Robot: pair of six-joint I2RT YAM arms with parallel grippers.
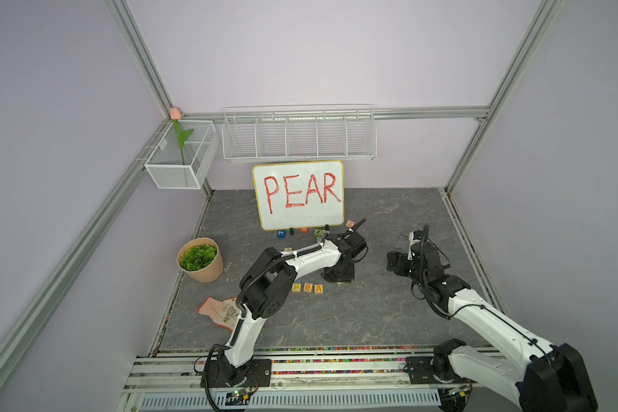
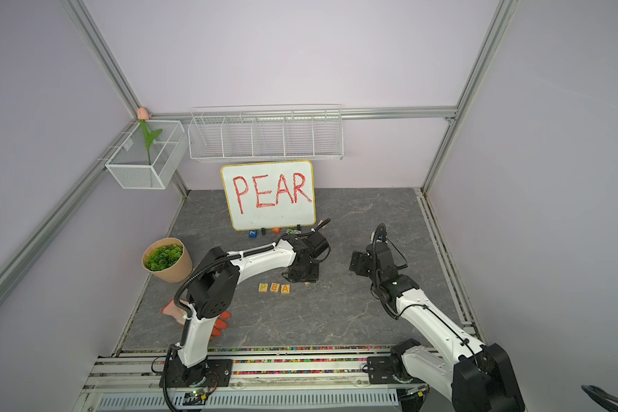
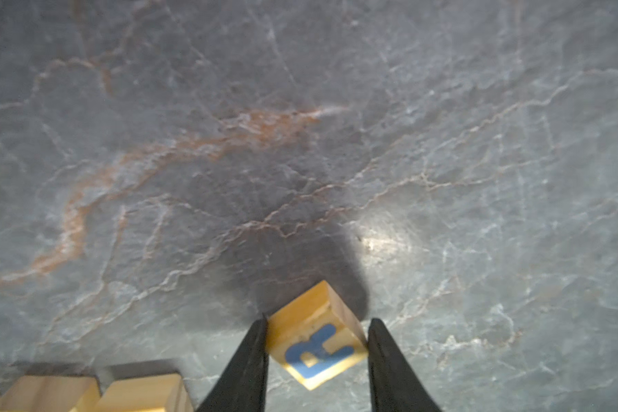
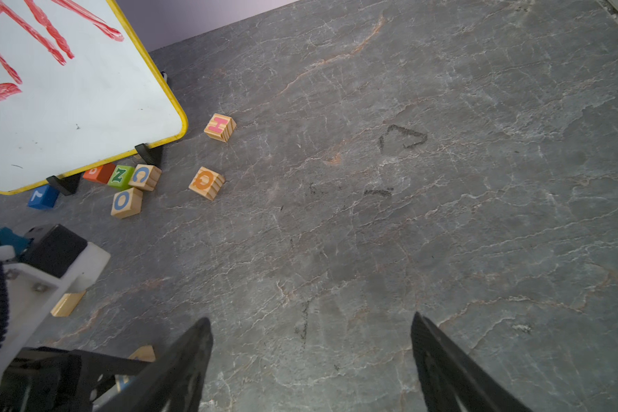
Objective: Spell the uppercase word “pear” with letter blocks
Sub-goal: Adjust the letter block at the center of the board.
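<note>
The left pincer (image 1: 339, 281), in a top view, points down just right of the P-E-A row (image 1: 308, 288) near the middle of the desk (image 1: 371, 321), likely to seat the last letter. Its wrist view shows the jaws close-set on the R block (image 3: 316, 342), which is light wood with a blue R and is gripped skew across its corners. The right pincer (image 4: 311, 356) gapes empty over bare desk.

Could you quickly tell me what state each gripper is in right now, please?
Left gripper: closed on the R block, fingers against two opposite corners.
Right gripper: open, holding nothing.

r block (image 1: 341, 284) mostly under left hand (image 1: 337, 279)
</note>
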